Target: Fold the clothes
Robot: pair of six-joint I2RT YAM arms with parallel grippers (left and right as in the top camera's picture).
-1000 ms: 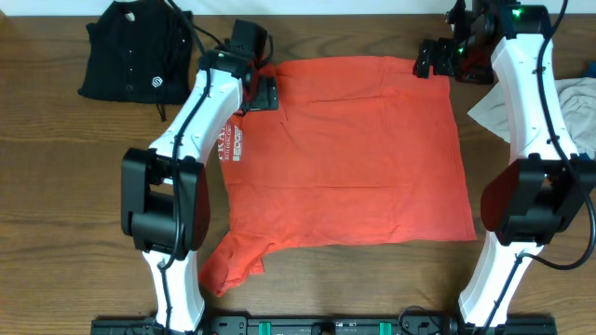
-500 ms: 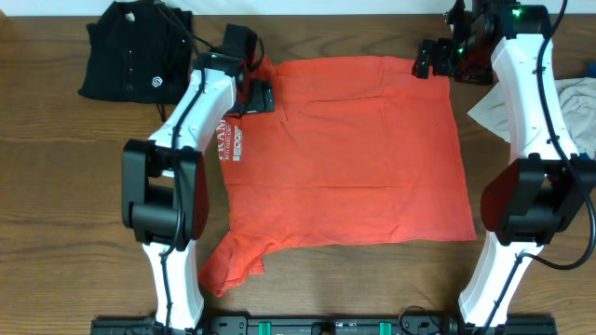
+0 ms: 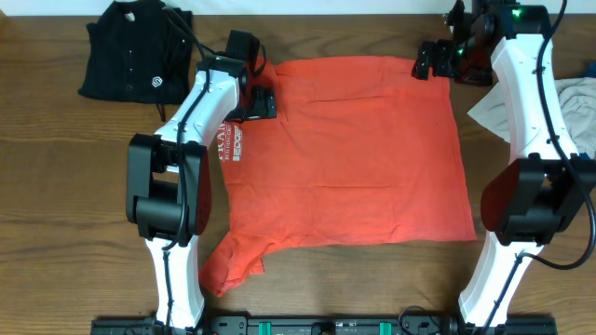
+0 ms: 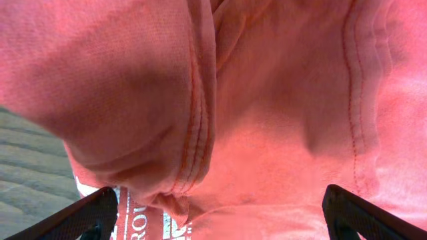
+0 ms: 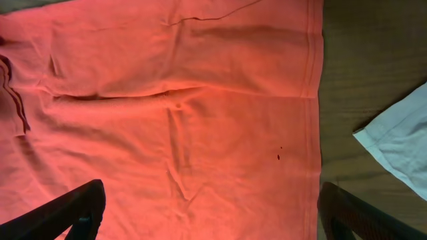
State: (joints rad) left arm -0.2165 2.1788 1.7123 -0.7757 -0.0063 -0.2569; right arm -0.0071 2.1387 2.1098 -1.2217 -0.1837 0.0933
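Left gripper (image 3: 259, 100) and right gripper (image 3: 434, 60), we see, both gape wide at the red-orange T-shirt's (image 3: 354, 158) far corners.

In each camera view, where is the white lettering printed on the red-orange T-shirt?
Overhead: white lettering left of centre, on the shirt's picture-left edge.
Left wrist: bottom left, partly cut off by the frame.
Right wrist: not in it.
Shared landmark: the red-orange T-shirt, which shows in all three views.

Matt cloth T-shirt (image 3: 354, 149); wood table (image 3: 56, 186)
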